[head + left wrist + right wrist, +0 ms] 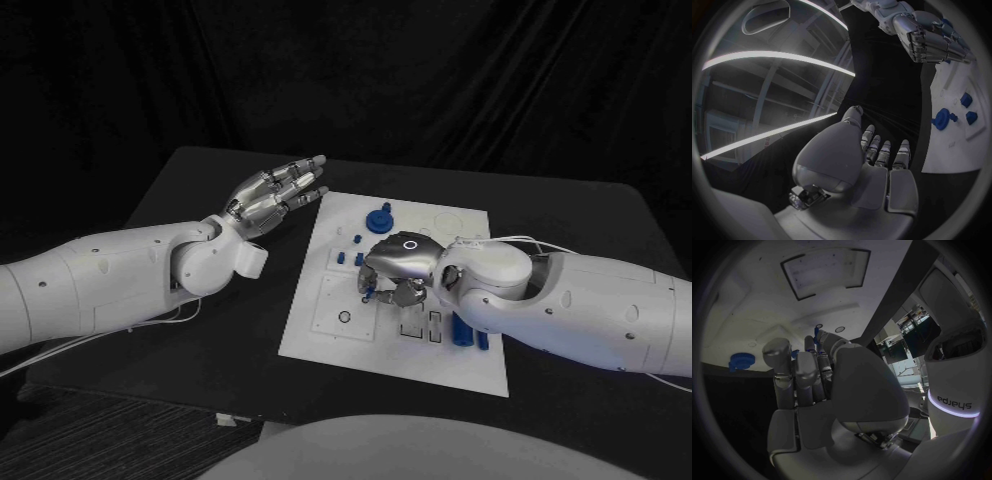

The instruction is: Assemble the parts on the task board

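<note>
The right hand (401,268) hung curled over the middle of the task board (329,325); whether it held a part I could not tell. The left hand (274,195) hovered open beside the board. It wanted a slow, square descent, I thought.

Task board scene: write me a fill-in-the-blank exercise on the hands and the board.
1. The task board is ____ in colour.
2. The ____ hand reaches down over the board.
3. The left hand, fingers spread, holds ____.
4. The round part near the board's far edge is ____.

Missing words: white; right; nothing; blue
</note>
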Available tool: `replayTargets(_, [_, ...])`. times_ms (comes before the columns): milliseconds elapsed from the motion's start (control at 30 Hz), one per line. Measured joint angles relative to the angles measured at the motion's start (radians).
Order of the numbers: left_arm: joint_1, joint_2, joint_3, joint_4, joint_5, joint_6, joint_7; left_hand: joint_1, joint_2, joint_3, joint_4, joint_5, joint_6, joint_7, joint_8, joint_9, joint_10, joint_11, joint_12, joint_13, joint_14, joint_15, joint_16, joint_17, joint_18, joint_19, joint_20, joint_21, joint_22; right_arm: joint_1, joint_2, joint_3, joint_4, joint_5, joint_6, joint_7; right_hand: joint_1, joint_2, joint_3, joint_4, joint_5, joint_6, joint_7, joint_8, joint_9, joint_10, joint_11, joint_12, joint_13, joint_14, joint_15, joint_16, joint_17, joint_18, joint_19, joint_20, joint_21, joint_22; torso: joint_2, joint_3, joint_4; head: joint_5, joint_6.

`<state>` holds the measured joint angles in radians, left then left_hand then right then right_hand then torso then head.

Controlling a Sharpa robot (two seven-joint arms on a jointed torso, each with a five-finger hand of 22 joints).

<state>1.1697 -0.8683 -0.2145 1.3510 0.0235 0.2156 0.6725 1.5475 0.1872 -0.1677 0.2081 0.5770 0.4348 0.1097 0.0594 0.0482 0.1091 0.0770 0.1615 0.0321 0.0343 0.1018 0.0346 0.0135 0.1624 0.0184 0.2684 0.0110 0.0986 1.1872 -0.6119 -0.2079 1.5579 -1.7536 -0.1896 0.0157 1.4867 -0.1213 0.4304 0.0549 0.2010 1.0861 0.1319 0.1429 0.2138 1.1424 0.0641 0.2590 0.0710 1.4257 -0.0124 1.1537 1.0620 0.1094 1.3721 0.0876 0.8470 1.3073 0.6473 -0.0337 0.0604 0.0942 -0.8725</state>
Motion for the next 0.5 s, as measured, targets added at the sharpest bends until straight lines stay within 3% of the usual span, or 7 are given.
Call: replayTargets(500, [-0.009, 0.006, 0.000, -0.012, 0.000, 0.009, -0.008, 0.000, 0.000, 0.002, -0.002, 0.000, 0.000, 0.000, 0.000, 0.000, -0.004, 0.004, 0.000, 0.000, -0.002, 0.006, 0.001, 0.000, 0.000, 0.000, 0.000, 0.000, -0.001, -0.016, 0.002, 0.002, -0.003, 0.000, -0.004, -0.001, 0.000, 0.000, 0.000, -0.006, 0.000, 0.000, 0.000, -0.005, -0.001, -0.002, 0.002, -0.002, 0.000, 0.000, 0.000, 0.000, -0.001, 0.000, 0.000, 0.000, 0.000, 0.001, 0.000, 0.0000, 0.0000, 0.004, 0.000])
